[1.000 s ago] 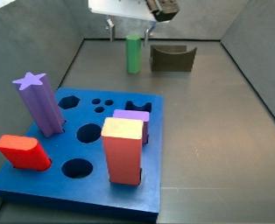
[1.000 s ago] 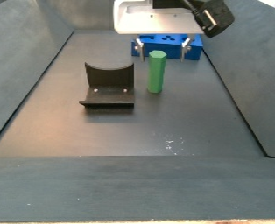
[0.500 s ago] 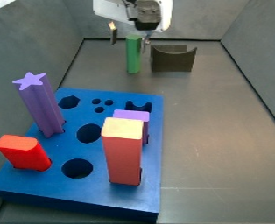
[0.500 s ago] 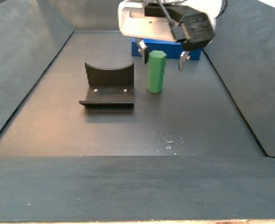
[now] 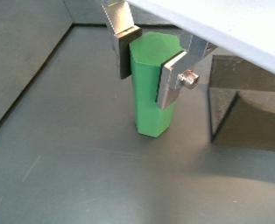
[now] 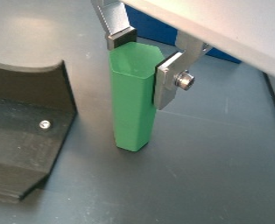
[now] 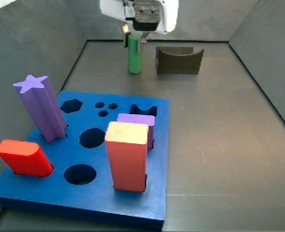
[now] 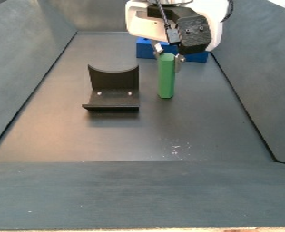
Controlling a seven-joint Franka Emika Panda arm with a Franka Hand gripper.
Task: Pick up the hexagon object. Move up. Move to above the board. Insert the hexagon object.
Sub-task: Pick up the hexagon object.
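Observation:
The hexagon object [image 7: 134, 56] is a slim green faceted post standing upright on the dark floor at the far end; it shows in both wrist views [image 5: 151, 96] [image 6: 134, 109] and in a side view [image 8: 167, 77]. My gripper [image 5: 146, 74] is down over its top, with a silver finger pressed flat on each opposite side, shut on the post [image 6: 144, 66] [image 7: 134, 36] [image 8: 170, 53]. The post's base still rests on the floor. The board [image 7: 60, 195] is a blue slab with cut-out holes, lying apart from the gripper; a strip of it shows behind the gripper [image 8: 145, 47].
A dark olive U-shaped block [image 7: 179, 60] [image 8: 111, 89] lies beside the post. On the board stand a purple star post [image 7: 42, 109], a red block [image 7: 24, 156], a tall red block with a yellow top [image 7: 128, 156] and a purple block [image 7: 136, 122]. Grey walls enclose the floor.
The gripper has turned about its axis and come down from above the post, and its fingers now clasp the post's top. The post has shifted slightly.

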